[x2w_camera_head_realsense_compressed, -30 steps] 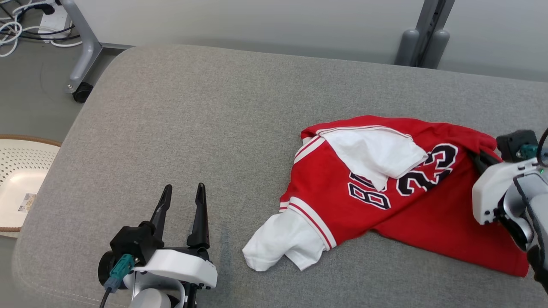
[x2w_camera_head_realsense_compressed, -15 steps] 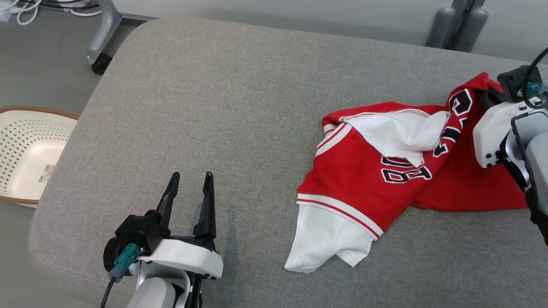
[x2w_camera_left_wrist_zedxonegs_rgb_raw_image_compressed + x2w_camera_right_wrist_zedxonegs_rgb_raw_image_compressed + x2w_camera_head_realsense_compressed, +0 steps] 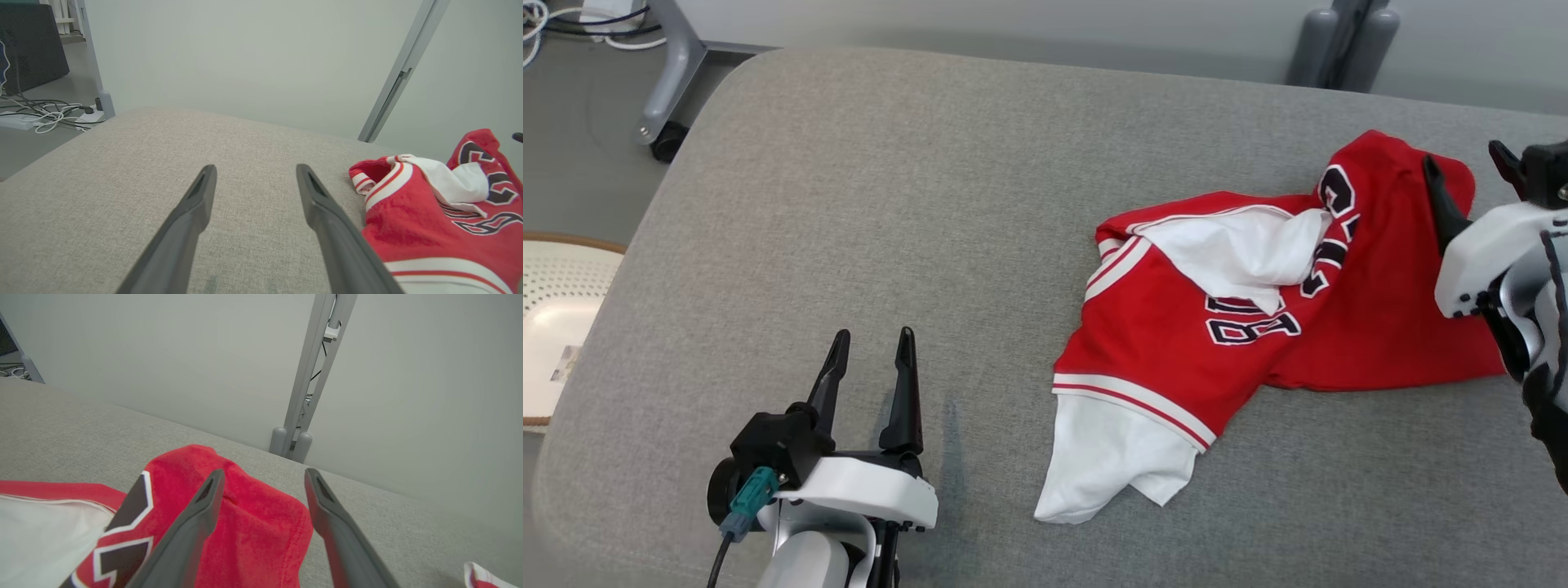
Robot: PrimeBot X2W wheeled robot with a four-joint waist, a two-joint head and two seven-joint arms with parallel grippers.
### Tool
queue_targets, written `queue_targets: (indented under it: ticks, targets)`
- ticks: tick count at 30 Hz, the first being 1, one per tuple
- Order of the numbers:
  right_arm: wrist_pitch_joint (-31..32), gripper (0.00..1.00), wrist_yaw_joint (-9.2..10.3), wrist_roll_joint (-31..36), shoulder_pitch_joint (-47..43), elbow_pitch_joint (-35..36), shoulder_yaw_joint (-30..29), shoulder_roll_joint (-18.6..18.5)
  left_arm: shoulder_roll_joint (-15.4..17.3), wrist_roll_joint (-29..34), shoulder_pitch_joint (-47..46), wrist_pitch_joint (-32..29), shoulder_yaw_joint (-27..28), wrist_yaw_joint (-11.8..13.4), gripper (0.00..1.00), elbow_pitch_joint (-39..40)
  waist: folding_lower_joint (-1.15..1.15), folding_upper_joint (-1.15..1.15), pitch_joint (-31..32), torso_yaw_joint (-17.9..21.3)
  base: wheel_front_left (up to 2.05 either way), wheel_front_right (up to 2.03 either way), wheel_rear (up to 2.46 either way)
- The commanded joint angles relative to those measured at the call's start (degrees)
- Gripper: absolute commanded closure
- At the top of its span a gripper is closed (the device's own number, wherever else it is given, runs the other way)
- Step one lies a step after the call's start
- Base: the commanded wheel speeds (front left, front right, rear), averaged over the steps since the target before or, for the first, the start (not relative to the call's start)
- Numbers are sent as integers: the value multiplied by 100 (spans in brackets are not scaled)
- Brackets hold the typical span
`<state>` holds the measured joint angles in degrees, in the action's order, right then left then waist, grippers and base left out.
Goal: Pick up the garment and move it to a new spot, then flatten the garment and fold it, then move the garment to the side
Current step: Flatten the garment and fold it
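The garment (image 3: 1160,359), a red jersey with white sleeves, striped trim and dark numerals, lies crumpled on the right half of the grey cushioned surface (image 3: 890,204) in the head view, with one white sleeve trailing toward the near edge and another folded over its middle. The left gripper (image 3: 874,335) hovers at the lower left over bare cushion, well apart from the jersey, its two dark fingers spread and holding nothing. The right gripper (image 3: 1462,155) sits at the right edge beside the raised red far corner of the cloth, its fingers parted. A white perforated basket (image 3: 556,327) with a brown rim stands on the floor to the left. In the left wrist view, the left gripper (image 3: 256,167) points across the empty cushion with its fingers wide apart, and the garment (image 3: 408,228) lies to the right of the right-hand finger, close to it. Cables (image 3: 49,118) lie on the floor at the far left. In the right wrist view, the right gripper (image 3: 264,471) is wide open and grips nothing; a raised red hump of the garment (image 3: 253,539) lies between and beneath its fingers, and whether they touch the cloth cannot be told.
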<state>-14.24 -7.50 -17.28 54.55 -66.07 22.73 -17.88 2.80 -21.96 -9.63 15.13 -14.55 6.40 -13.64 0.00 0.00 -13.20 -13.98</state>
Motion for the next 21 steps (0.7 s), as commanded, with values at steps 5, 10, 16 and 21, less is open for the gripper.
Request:
queue_targets:
  ticks: [5, 10, 16, 21]
  targets:
    - [-101, 0, 2, -313, -741, 312, -170, -219, 23, 72, 93, 0, 72, -6, 0, 15, 0, 0, 193, 405, 0, 0, 0]
    - [-104, 0, 2, -546, -1432, 560, -292, -260, 22, 115, 90, 0, 97, -26, 0, 20, 0, 0, 207, 576, 0, 0, 0]
    - [-97, 0, 2, -798, -2005, 709, -448, -115, 22, 145, 89, 0, 129, -61, 0, 19, 0, 0, 139, 614, 0, 0, 0]
    - [-34, 0, 2, -875, -2128, 596, -722, -34, 21, 176, 47, 0, 159, -81, 0, -3, 0, 0, 92, 568, 0, 0, 0]
